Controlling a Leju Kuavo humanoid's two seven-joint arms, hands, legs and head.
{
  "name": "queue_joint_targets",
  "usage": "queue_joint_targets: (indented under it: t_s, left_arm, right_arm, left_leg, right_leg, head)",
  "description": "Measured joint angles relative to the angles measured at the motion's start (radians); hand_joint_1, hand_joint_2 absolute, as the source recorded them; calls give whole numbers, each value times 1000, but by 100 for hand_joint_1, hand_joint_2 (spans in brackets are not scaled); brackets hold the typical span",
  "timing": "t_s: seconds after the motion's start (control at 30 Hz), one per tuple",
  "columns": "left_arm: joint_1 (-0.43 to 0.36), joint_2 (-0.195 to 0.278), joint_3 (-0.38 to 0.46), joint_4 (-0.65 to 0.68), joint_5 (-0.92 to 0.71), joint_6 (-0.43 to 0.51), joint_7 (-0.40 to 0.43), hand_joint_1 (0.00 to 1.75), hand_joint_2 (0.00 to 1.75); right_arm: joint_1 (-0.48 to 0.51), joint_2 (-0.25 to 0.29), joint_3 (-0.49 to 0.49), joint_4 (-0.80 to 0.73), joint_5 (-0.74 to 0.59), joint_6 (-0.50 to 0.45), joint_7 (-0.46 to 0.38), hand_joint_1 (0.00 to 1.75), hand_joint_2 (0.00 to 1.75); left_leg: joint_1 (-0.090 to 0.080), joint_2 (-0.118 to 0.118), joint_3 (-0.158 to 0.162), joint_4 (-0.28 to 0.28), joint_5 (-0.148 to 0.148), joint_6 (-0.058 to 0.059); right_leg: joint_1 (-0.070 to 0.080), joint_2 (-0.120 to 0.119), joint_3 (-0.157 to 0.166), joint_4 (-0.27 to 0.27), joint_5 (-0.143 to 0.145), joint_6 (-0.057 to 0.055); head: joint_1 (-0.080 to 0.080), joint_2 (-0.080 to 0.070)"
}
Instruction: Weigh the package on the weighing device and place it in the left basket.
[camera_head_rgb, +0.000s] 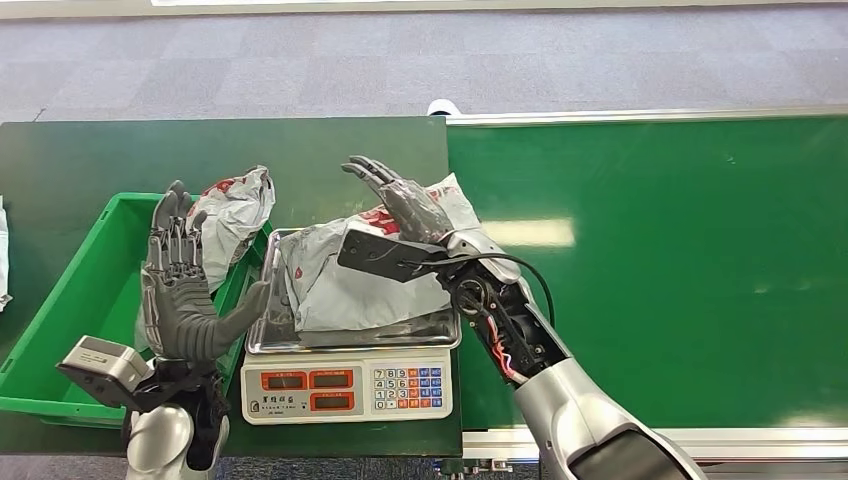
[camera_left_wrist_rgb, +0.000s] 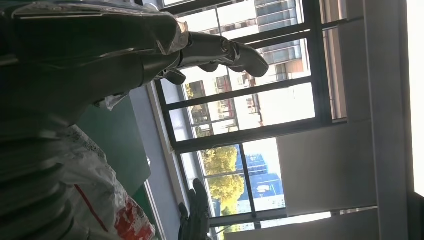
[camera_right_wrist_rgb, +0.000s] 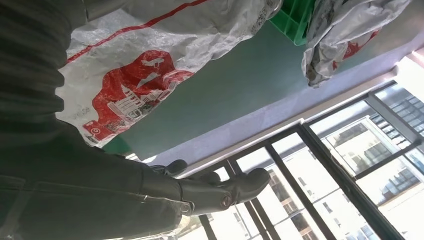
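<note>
The package (camera_head_rgb: 345, 285), a grey bag with red print, lies on the steel pan of the scale (camera_head_rgb: 348, 385), which stands at the near edge of the dark green worktop (camera_head_rgb: 90, 160) — its right side flush with the seam to the brighter green conveyor (camera_head_rgb: 680, 270). The right hand (camera_head_rgb: 400, 200) hovers over the package's far right corner, fingers spread and holding nothing. The left hand (camera_head_rgb: 180, 290) stands upright over the right part of the green basket (camera_head_rgb: 70, 300), palm toward the package, fingers apart and empty. A second bag (camera_head_rgb: 235, 210) leans on the basket's far right corner. The conveyor lies bare to the right. The wrist views add windows beyond the worktop's far edge — the head view stops at grey floor.
</note>
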Motion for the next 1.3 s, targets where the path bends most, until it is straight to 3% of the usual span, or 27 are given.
queue_joint_targets:
  t_s: [0.13,0.3,0.5,0.67,0.83,1.03,1.2,1.3]
  left_arm:
    - [0,-3,-3,0,-4,-5,0,0,175]
    - [2,-9,-10,0,-32,1,11,0,175]
    - [0,-3,-68,15,-190,28,125,0,175]
    - [-52,19,-146,125,-311,41,207,0,175]
    - [-122,38,-221,298,-463,107,281,0,175]
    - [-208,45,-308,505,-628,128,408,0,175]
    - [-243,46,-338,599,-649,135,426,2,175]
    - [-263,45,-348,639,-676,125,455,120,175]
  right_arm:
    - [6,-5,-13,0,20,-47,42,0,175]
    - [80,-16,-28,-97,11,-221,46,0,175]
    - [275,-103,-55,-419,-152,-420,-110,0,175]
    - [430,-176,-61,-643,-202,-528,-227,0,175]
    - [531,-215,-57,-791,-201,-569,-270,0,175]
    - [563,-236,-51,-856,-208,-574,-272,0,175]
    - [572,-245,-45,-873,-212,-574,-272,0,175]
    - [573,-249,-44,-877,-212,-570,-272,0,175]
  left_leg:
    - [0,0,0,0,0,0]
    - [0,-1,0,0,0,0]
    - [-1,-1,-1,0,-1,0]
    - [-1,0,0,0,-1,0]
    - [-1,0,0,0,-1,0]
    - [-1,0,0,0,0,0]
    - [-1,-1,0,0,0,0]
    - [-1,-1,0,0,0,0]
  right_leg:
    - [0,0,0,0,0,0]
    - [0,0,0,0,0,0]
    - [-1,-1,-1,-1,0,0]
    - [-2,-1,-1,-1,0,0]
    - [-1,-1,-1,-1,0,0]
    - [-1,-1,0,-1,0,0]
    - [-1,-1,0,-1,0,0]
    - [-1,-1,0,-1,0,0]
  head:
    - [0,0]
    - [0,0]
    - [0,0]
    - [0,0]
    - [0,0]
    - [0,0]
    - [0,0]
    - [0,0]
